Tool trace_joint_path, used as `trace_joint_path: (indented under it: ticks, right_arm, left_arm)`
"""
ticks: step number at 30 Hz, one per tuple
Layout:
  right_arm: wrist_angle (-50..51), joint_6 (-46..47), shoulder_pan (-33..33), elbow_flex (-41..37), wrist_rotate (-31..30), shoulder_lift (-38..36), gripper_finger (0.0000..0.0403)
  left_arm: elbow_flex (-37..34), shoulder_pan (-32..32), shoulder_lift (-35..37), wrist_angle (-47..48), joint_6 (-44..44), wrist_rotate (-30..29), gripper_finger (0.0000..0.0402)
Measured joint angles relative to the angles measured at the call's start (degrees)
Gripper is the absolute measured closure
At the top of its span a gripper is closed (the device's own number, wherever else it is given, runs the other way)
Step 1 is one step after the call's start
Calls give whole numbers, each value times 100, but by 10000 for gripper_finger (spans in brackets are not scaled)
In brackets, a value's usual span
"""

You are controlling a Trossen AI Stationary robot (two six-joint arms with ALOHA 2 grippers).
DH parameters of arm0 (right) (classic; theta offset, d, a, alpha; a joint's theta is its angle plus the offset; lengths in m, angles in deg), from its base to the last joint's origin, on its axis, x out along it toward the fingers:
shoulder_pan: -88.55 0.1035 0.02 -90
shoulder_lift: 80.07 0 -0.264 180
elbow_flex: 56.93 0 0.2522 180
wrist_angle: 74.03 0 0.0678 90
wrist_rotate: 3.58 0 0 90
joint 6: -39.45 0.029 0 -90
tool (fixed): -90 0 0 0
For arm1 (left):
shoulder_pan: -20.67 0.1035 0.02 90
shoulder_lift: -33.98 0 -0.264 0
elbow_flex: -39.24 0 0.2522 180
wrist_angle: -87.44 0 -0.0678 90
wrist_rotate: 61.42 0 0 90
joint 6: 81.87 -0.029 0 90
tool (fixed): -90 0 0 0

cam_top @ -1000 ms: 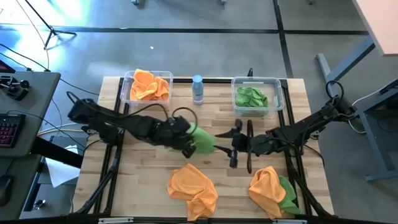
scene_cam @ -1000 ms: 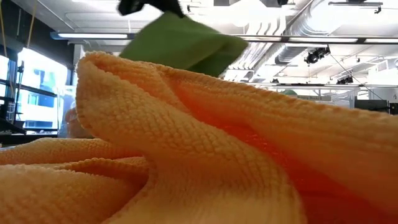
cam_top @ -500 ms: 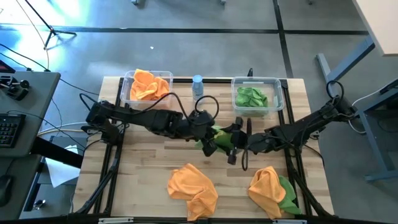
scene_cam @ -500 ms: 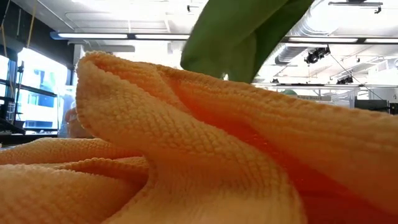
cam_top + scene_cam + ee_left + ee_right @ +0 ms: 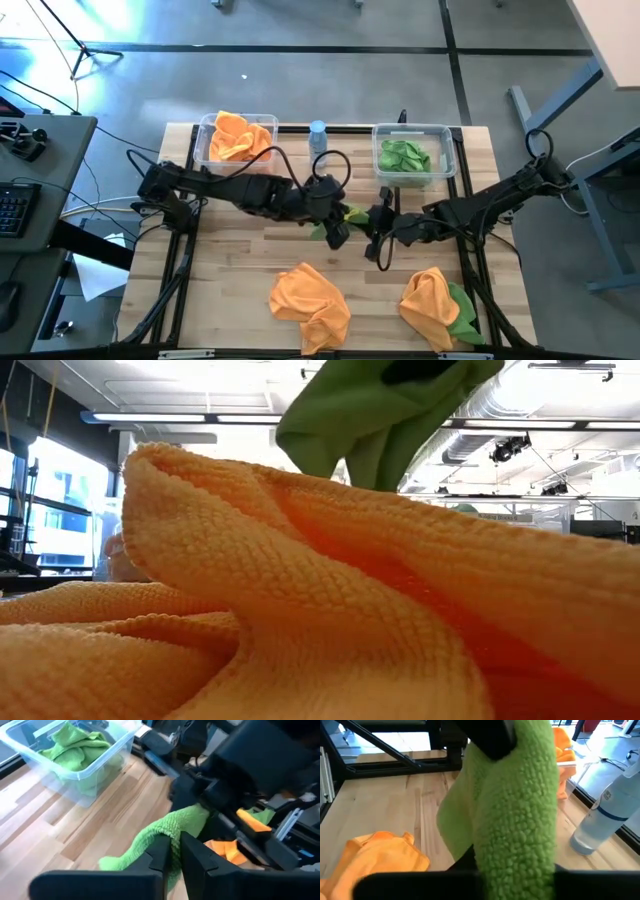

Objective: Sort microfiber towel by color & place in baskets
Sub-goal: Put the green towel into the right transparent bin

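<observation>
A green towel (image 5: 353, 214) hangs above the table's middle between my two grippers. My left gripper (image 5: 337, 232) is shut on its left end and my right gripper (image 5: 378, 240) is shut on its right end. The towel also shows in the left wrist view (image 5: 170, 832), the right wrist view (image 5: 520, 805) and the low view (image 5: 370, 420). The far-left basket (image 5: 205, 150) holds orange towels. The far-right basket (image 5: 450, 150) holds green towels. A loose orange towel (image 5: 310, 300) lies on the near table. An orange towel (image 5: 430, 300) lies over a green one (image 5: 463, 318) at the near right. My left gripper pinches a bunched fold of the green towel (image 5: 172, 842) between its two fingers, coming level from the table's left. The towel is clear of the table and runs on to the other gripper. My right gripper has the towel's other end (image 5: 200, 812) between its fingers, coming level from the table's right. The cloth (image 5: 515, 860) fills the gap between its fingers and hides the contact.
A translucent bottle with a blue cap (image 5: 318, 143) stands at the far edge between the baskets. In the low view the near orange towel (image 5: 250, 610) fills the foreground and hides most of the table. Bare wood lies at the near left.
My left gripper has carried the green towel toward the table's right edge, up to my right gripper. The towel has stayed clear of the table. Its free end now lies in my right gripper, which has barely moved.
</observation>
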Motion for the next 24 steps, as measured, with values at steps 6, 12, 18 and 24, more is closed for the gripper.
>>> trace_joint_path:
  ticks: [6,12,18,24]
  right_arm:
    - [182,151,0,1,-2,0,347]
    - [544,270,0,2,-105,-24,362]
    - [1420,744,-201,-2,-812,-353,393]
    - [1579,783,-964,-2,-793,-1179,398]
  left_arm:
    - [0,144,0,597,87,61,331]
    - [-2,279,24,1417,47,-49,291]
    - [-37,268,29,2550,-108,-310,288]
    - [-992,364,470,2538,-165,-583,298]
